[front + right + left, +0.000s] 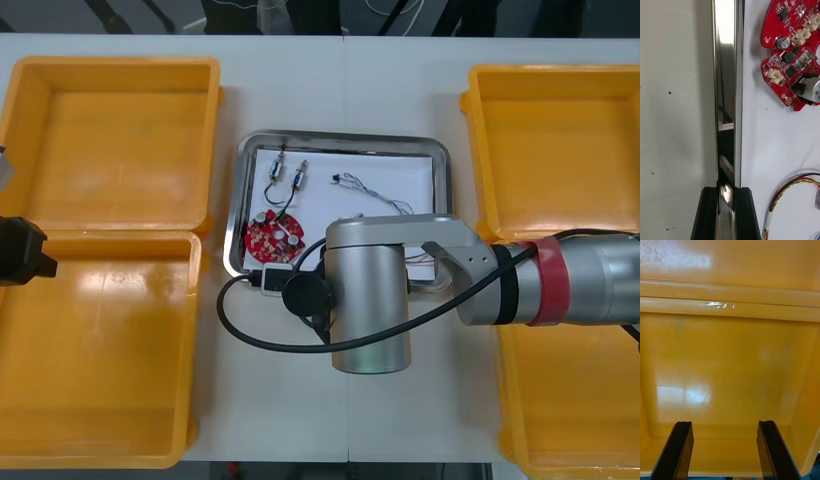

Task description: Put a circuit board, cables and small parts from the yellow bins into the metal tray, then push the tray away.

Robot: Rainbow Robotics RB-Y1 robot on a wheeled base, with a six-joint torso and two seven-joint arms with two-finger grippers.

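Starting at your left, two yellow bins sit one behind the other, rims touching: the far left bin and the near left bin. Your left tool hangs at their outer side where they meet. The left wrist view shows its black fingers spread wide, nothing between them, above a glossy bin floor.

Moving to the middle of the bench, you find the metal tray, shiny at the rim and white inside, between the bin pairs and touching none. It holds a round red circuit board in its near left corner, studded with white connectors and dark chips. Two small metal parts lie side by side near the far rim, with black cable running from them toward the board, and a thin pale cable lies farther right. The right wrist view adds a twisted red and yellow cable on the white floor, near the fingers and apart from the board.

Your right arm reaches in from the right and covers the tray's near right part. Your right tool is pinching the tray's rim, one finger outside over the bench, one inside. A thick black lead loops off that arm's wrist across the bench in front of the tray. Past it stand the far right bin and the near right bin, the arm crossing where they meet.
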